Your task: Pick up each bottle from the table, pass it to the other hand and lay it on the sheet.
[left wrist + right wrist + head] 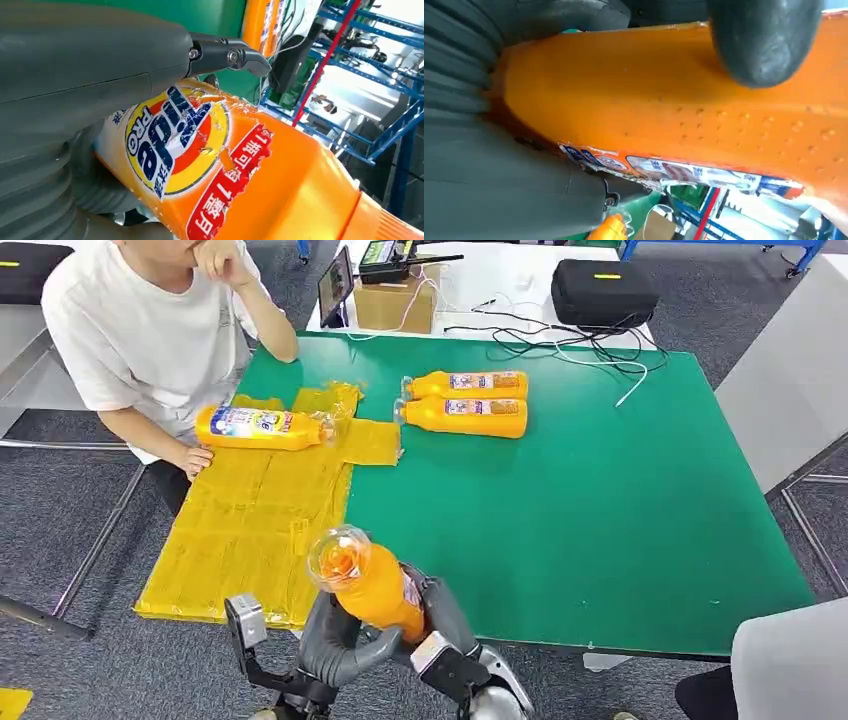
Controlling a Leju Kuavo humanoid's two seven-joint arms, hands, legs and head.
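Observation:
An orange detergent bottle [368, 585] is held tilted, cap end up, over the table's near edge, gripped from both sides. My left hand [335, 645] wraps its lower body on the left, and my right hand [450, 625] holds it on the right. In the left wrist view the labelled bottle [260, 190] lies against my left hand [90, 75]. In the right wrist view a dark finger [764, 40] presses the bottle [674, 105]. One bottle [262, 427] lies on the yellow sheet [250, 530]. Two more bottles [470, 385] [465, 417] lie on the green table [600, 510].
A person in a white shirt sits at the table's left far corner, one hand [190, 458] resting on the sheet beside the laid bottle. Behind the green table are a cardboard box [395, 302], a black case [600, 290] and loose cables [560, 340].

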